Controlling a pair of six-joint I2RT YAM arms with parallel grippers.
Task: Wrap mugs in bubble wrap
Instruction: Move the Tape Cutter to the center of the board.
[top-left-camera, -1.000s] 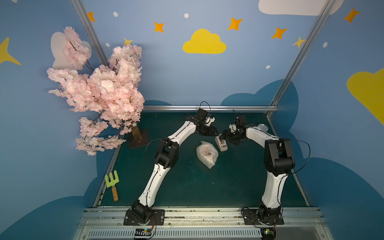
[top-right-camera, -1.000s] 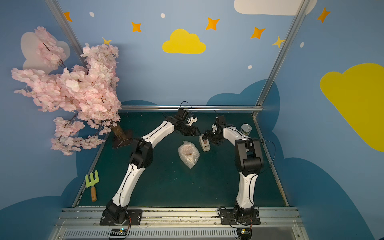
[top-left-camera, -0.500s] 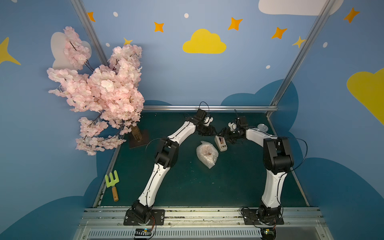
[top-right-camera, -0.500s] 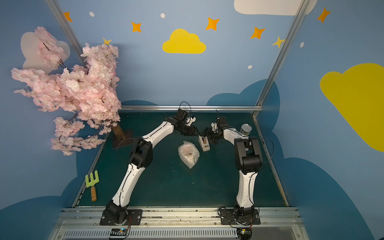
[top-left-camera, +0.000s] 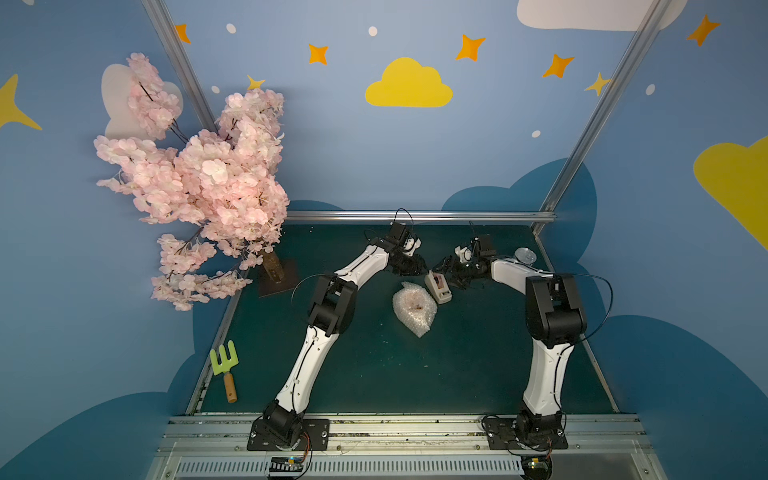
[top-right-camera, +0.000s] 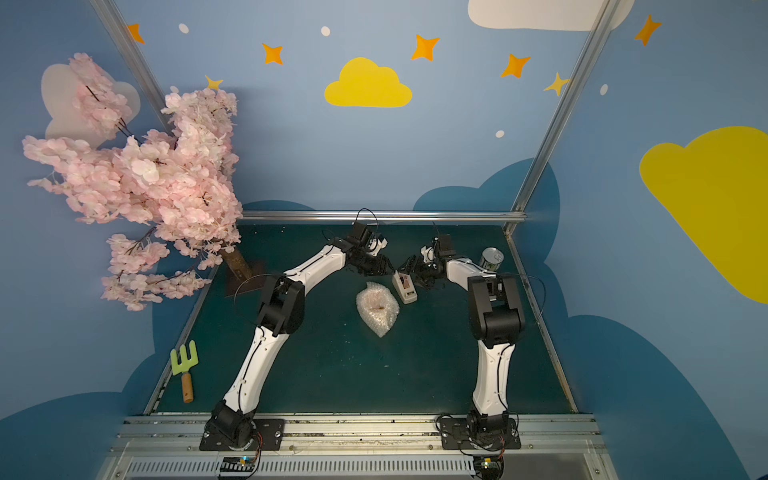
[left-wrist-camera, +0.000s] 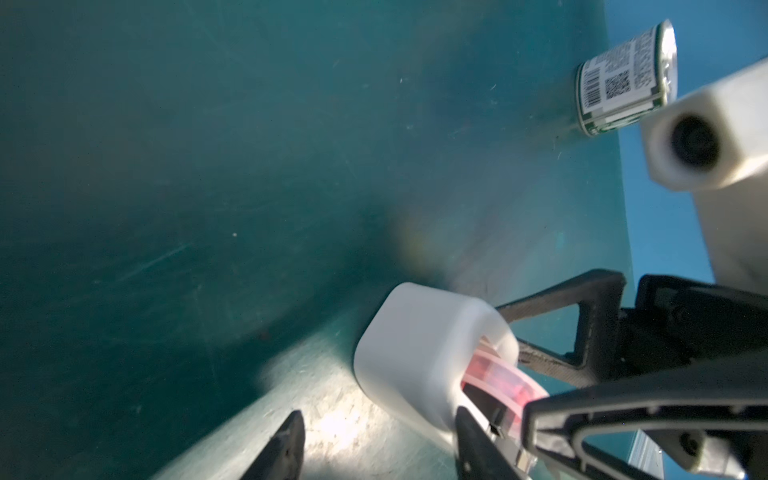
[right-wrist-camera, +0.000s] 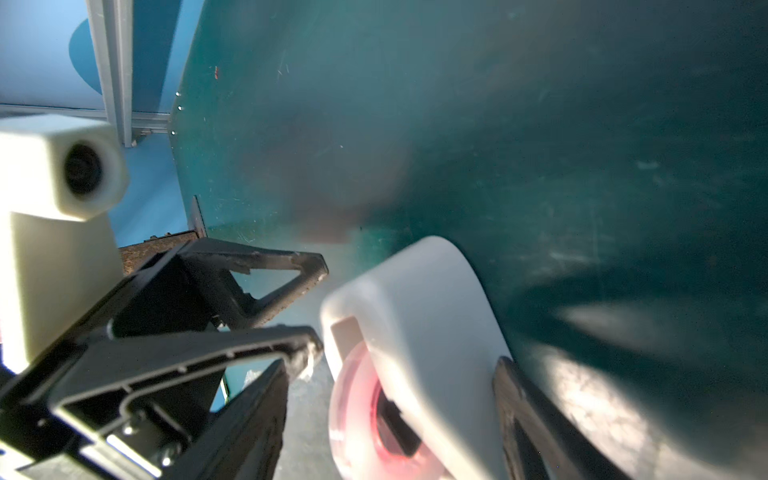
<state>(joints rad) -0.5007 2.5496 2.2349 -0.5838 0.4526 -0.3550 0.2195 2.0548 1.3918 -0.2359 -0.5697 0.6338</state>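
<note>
The bubble wrap (top-left-camera: 414, 308) (top-right-camera: 377, 306) lies bunched into a lump mid-table in both top views. The mug is hidden inside it; only a pinkish patch shows through the top. Both grippers are beyond it, at a white tape dispenser (top-left-camera: 438, 286) (left-wrist-camera: 415, 353) (right-wrist-camera: 419, 316) with a pink roll. My left gripper (top-left-camera: 417, 267) (left-wrist-camera: 378, 419) is open with bare table between its fingers and the dispenser's end beside one finger. My right gripper (top-left-camera: 445, 268) (right-wrist-camera: 390, 365) is open and straddles the dispenser, with a gap showing at the roll side.
A silver labelled can (top-left-camera: 524, 255) (left-wrist-camera: 623, 79) stands at the back right near the table edge. A pink blossom tree (top-left-camera: 195, 187) on a brown base fills the back left. A green garden fork (top-left-camera: 225, 368) lies at the front left edge. A metal rail (top-left-camera: 415, 216) runs along the back.
My right gripper has moved left and closer to the tape dispenser and the left gripper. The left jaws have narrowed a little. Bubble wrap has stayed put, and the dispenser has shifted slightly left.
</note>
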